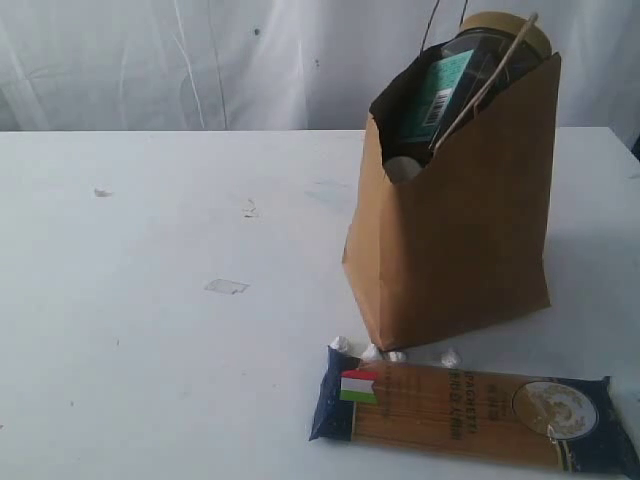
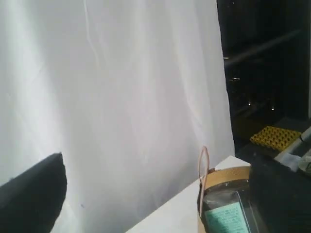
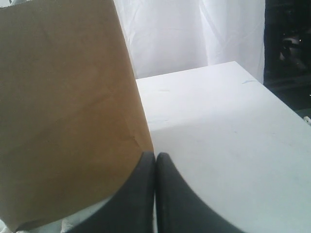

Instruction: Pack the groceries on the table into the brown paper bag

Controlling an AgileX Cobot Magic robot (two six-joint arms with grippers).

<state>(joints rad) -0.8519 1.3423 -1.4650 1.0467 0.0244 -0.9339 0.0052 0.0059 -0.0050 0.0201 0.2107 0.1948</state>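
The brown paper bag stands upright on the table, right of the middle. A clear jar with a gold lid and teal label sticks out of its open top, above a pale rounded thing. A long spaghetti packet lies flat in front of the bag. My left gripper is open wide, high up and short of the bag, the jar some way beyond its fingers. My right gripper is shut and empty, low beside the bag's wall. Neither gripper shows in the exterior view.
Tiny white crumbs lie between the bag's foot and the packet. A small pale mark is on the tabletop to the left. A white curtain hangs behind the table. The bag's twine handles stand over the jar.
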